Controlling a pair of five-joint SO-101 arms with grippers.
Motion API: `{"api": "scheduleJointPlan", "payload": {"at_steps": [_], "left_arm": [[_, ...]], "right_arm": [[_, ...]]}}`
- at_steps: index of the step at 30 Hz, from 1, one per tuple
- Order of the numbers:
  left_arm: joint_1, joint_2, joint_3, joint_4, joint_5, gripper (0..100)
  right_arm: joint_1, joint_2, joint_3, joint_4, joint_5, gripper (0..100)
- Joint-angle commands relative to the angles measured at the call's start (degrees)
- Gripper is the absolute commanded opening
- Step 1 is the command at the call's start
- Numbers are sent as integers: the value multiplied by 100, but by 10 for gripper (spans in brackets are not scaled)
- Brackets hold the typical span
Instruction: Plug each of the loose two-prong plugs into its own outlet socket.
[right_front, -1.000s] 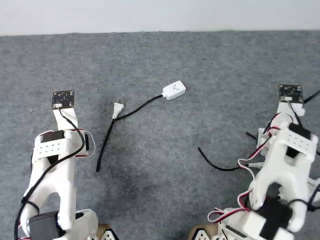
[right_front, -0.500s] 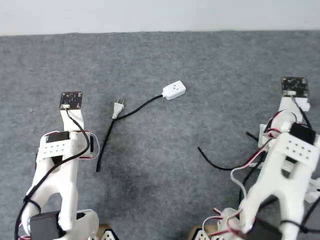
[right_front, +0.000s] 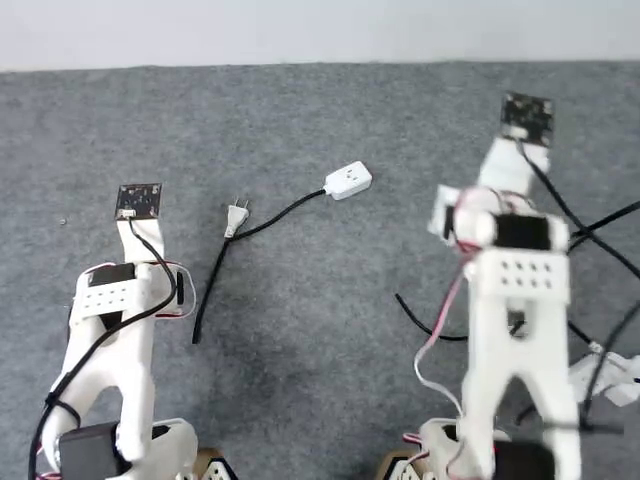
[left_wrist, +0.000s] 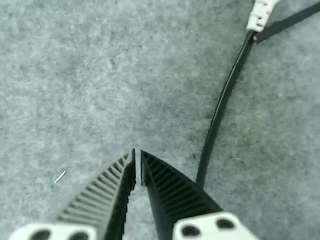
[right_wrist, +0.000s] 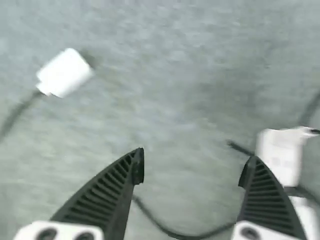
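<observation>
The right tool (right_wrist: 194, 162) gapes wide, with nothing between its dark ribbed fingers. Its arm has swung forward and toward the middle of the grey felt worktop (right_front: 320, 390) since a second ago, while the left arm has barely shifted. The left tool (left_wrist: 137, 154) is pinched almost shut and is empty.

The white two-prong plug (left_wrist: 260, 14) lies ahead of the left tool, well apart. A thin black cable (left_wrist: 220, 110) runs back from it beside one finger. The white outlet socket block (right_wrist: 65, 72) lies ahead of the right tool.

The high view shows another cable reaching from beside the plug to the socket block. The right wrist view adds a blurred white boxy piece (right_wrist: 280, 150) near one finger.
</observation>
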Motion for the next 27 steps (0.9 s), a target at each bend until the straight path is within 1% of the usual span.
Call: {"api": "scheduleJointPlan", "payload": {"at_steps": [1,5,8,15,21,27], "left_arm": [[-18,-44,-75,-132,-62,13],[-18,-44,-75,-132,-62,13],[-18,-44,-75,-132,-70,15],[26,0,-66,-132,-70,149],[26,0,-40,-202,-70,156],[26,0,-22,-264,-70,156]], "right_arm": [[-347,910,-1257,-4,-870,299],[-585,2070,-2347,13,-1705,301],[-716,2888,-3147,-48,-2057,301],[-892,4787,-4897,-523,-2084,299],[-927,6308,-6488,-637,-2075,299],[-1191,7688,-8079,-646,-2075,299]]}}
